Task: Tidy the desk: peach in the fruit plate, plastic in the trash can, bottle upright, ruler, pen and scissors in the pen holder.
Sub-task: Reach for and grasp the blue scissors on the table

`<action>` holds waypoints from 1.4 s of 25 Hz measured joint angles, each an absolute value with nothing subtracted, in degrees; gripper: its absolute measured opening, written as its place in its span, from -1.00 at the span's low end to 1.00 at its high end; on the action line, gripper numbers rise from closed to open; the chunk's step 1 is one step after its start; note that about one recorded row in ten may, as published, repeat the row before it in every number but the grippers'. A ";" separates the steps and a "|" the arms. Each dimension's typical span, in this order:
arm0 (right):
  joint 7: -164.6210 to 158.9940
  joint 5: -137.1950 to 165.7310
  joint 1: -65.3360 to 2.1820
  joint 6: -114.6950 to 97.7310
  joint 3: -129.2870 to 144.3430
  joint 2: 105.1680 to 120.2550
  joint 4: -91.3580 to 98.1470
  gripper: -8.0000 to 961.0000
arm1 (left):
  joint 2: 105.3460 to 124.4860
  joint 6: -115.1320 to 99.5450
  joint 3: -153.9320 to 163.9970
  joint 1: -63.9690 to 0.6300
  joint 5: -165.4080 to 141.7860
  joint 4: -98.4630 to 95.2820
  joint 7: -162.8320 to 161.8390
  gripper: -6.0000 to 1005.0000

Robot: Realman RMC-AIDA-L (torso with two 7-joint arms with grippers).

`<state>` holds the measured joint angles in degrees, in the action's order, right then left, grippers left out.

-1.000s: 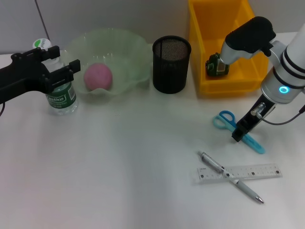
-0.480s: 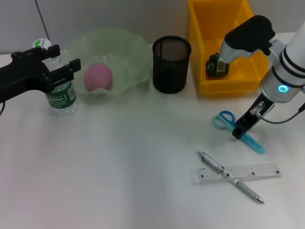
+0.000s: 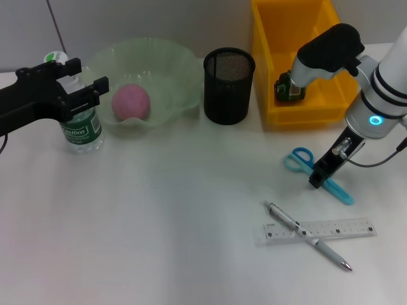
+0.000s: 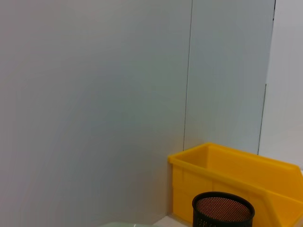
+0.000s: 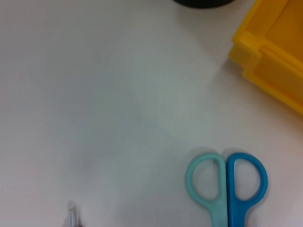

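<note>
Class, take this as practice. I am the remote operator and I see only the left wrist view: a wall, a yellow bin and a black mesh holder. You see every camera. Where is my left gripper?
Observer: The left gripper is at the upper part of the bottle, which stands upright beside the fruit plate.
Operator: Is the peach put away?
Observer: Yes, the peach lies in that plate.
Operator: And the scissors?
Observer: The scissors lie flat, not in the holder, with the right gripper down at their blades.
</note>
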<state>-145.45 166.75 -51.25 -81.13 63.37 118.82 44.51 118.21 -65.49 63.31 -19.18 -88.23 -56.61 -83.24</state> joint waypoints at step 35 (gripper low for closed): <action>-145.97 167.17 -52.17 -80.67 63.37 118.82 43.15 -0.45 | 118.12 -65.39 63.27 -19.38 -88.33 -56.32 -83.20 0.32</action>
<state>-145.97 167.17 -52.17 -80.67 63.37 118.82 43.15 118.12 -65.39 63.27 -19.38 -88.33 -56.32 -83.20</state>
